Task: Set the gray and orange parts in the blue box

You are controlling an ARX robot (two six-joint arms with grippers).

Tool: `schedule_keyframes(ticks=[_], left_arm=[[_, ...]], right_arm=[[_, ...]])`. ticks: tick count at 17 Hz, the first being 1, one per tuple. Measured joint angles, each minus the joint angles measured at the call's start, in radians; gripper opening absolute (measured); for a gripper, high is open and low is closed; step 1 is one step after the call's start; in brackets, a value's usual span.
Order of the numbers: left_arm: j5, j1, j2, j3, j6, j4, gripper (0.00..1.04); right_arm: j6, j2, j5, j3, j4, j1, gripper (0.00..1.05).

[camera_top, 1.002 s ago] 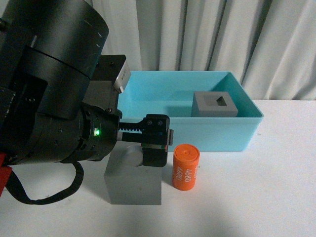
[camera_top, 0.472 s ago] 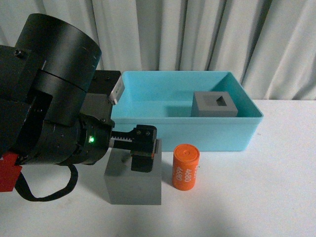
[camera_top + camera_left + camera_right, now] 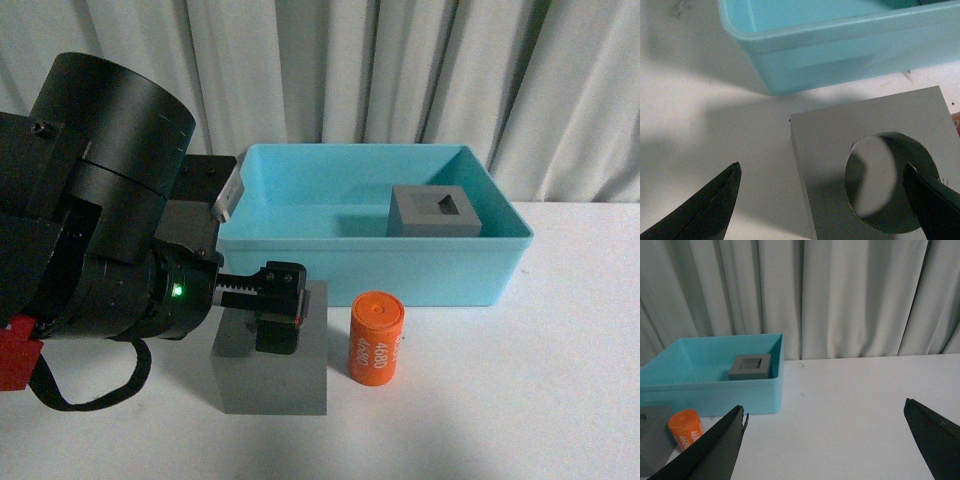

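A gray cube with a round recess (image 3: pixel 270 378) sits on the white table in front of the blue box (image 3: pixel 400 272). My left gripper (image 3: pixel 276 318) hovers open just above this cube. In the left wrist view (image 3: pixel 822 207) one finger (image 3: pixel 932 210) is over the round recess and the other (image 3: pixel 715 210) is off the cube's (image 3: pixel 840 150) side, above the table. The orange cylinder printed "4680" (image 3: pixel 375 338) stands beside the cube. A gray cube with a rectangular recess (image 3: pixel 435 212) lies inside the box. My right gripper (image 3: pixel 825 440) is open and empty above bare table.
Pale curtains (image 3: pixel 400 70) hang behind the table. The right wrist view shows the blue box (image 3: pixel 715 390), the cube inside it (image 3: pixel 750 367), the orange cylinder (image 3: pixel 685 429) and the cube with the round recess (image 3: pixel 652 440) off to one side. A red part (image 3: pixel 15 355) sits on my left arm.
My left gripper has moved left across the top of the gray cube with the round recess, away from the orange cylinder. The objects have not moved.
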Motion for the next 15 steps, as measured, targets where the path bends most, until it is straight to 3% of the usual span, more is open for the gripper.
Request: schedule_keyframes(ticks=[9,15], left_arm=[[0.013,0.004,0.038,0.002,0.010,0.019,0.98],[0.010,0.005,0.008,-0.034,-0.011,0.026,0.37]], right_arm=[[0.000,0.000,0.000,0.000,0.000,0.000,0.98],[0.000,0.000,0.000,0.000,0.000,0.000,0.98]])
